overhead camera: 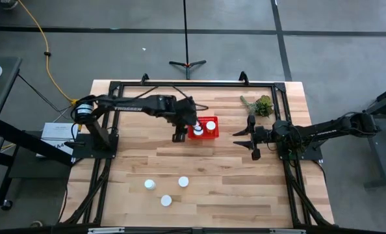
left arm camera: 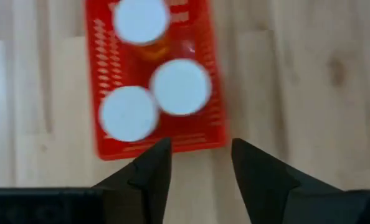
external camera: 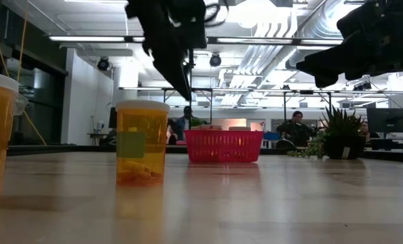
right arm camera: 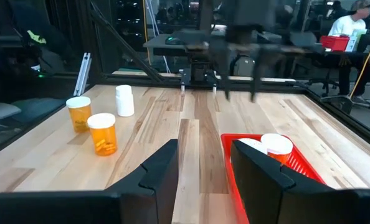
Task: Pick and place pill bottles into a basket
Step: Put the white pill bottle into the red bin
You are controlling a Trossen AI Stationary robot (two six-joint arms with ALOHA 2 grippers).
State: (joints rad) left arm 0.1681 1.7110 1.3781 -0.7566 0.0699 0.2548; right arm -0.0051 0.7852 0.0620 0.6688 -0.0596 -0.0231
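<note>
The red basket sits mid-table and holds three white-capped pill bottles. Three more pill bottles stand on their bases on the near part of the table; up close two are amber with white caps and one is all white. My left gripper hangs open above the table just off the basket's left end, with nothing between its fingers. Right of the basket, my right gripper waits level and open, also with nothing between its fingers.
A green plant sprig lies at the far right of the table. Black frame rails run along the table's far, left and right edges. Bare wood lies between the basket and the three standing bottles.
</note>
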